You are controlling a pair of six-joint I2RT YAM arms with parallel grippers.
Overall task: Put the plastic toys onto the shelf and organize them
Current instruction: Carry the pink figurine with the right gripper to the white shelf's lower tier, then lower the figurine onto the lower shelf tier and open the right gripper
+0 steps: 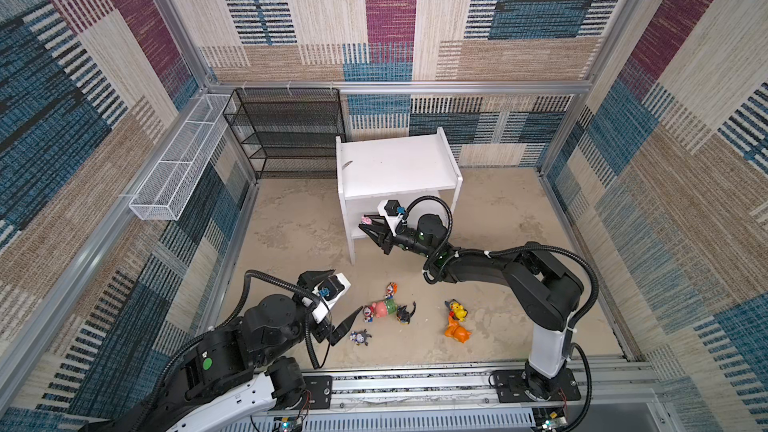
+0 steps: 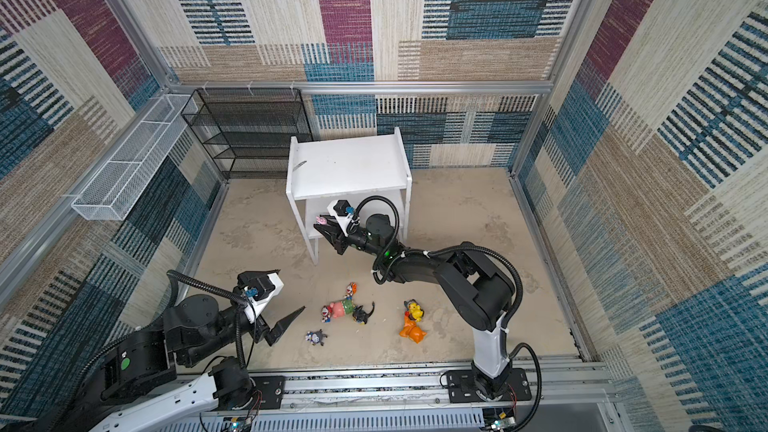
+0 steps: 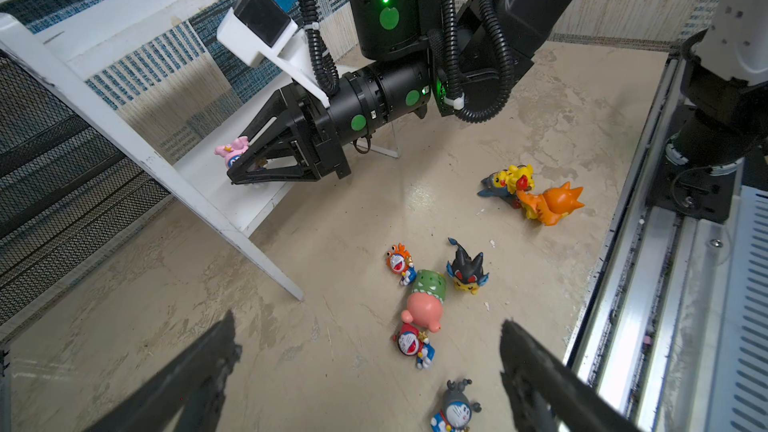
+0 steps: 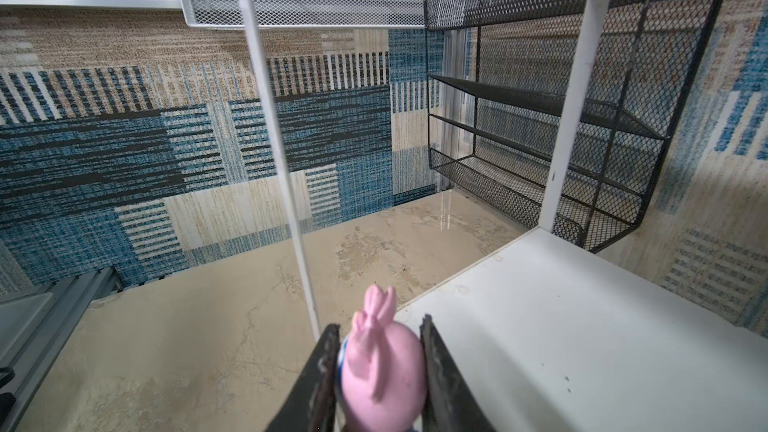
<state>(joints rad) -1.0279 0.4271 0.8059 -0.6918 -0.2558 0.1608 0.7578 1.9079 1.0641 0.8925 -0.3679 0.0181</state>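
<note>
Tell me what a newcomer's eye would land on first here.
First, the right claw shut on a pink-hooded figurine at the front edge of the white shelf's lower board. Next, the bright scatter of toys lying on the beige floor in front of the shelf, with the left claw hanging wide open close by them.
</note>
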